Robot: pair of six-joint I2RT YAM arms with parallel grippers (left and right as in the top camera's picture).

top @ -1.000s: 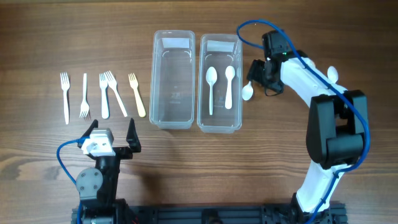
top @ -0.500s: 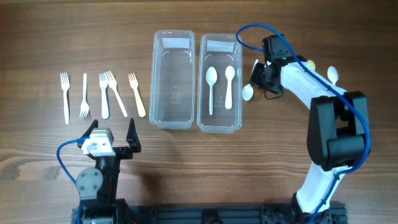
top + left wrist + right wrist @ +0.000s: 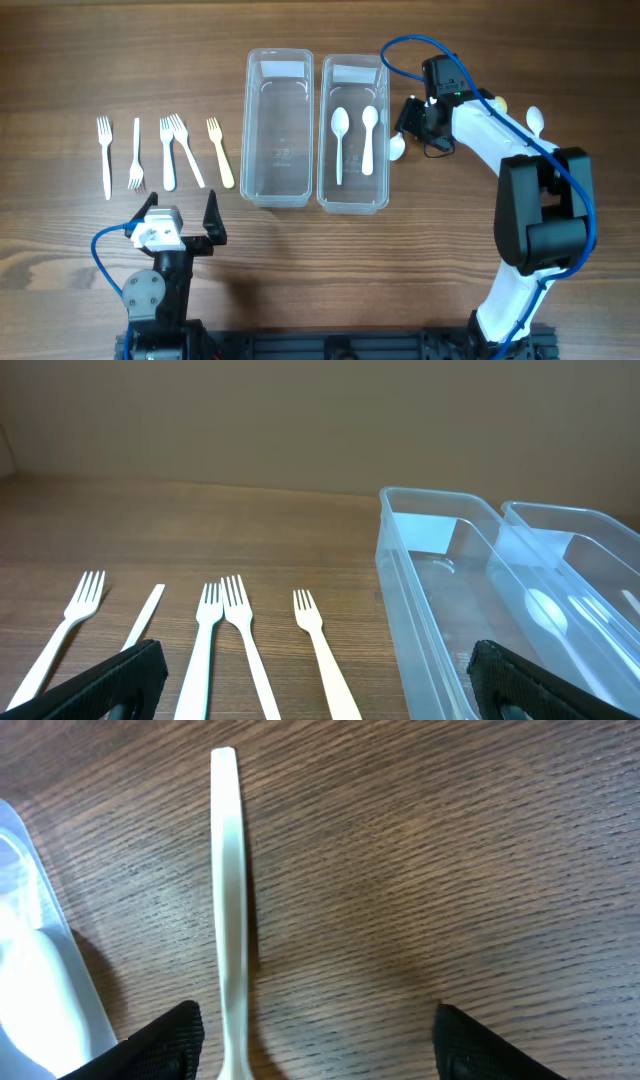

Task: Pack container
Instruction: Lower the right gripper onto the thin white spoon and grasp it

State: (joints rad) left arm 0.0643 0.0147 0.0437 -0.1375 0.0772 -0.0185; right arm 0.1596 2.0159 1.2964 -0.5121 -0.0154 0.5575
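Container with the spoons in it sits mid-table, right beside an empty twin tub on its left. I can't tell if the two walls actually touch. Next biggest thing, the right arm, is stretched over to the container's outer side. Its right gripper hangs over a loose spoon lying just beside that wall. From the wrist cam the claw is spread wide with nothing pinched. The spoon's handle runs along the wood between the two fingers, much closer to one than the other. The left gripper is parked at the near edge, also spread apart and holding nothing, facing the row of five forks left of the tubs. Two spoons already lie in the container, and a far spoon sits well off past the right arm.

So my read is we're mid spoon-sorting, at the pick-up for spoon number three. The next move needs the claw centred on that thin flat handle, lowered to the wood and closed. Then it's up over the wall and drop it in. The forks look meant for the empty tub and haven't been touched.
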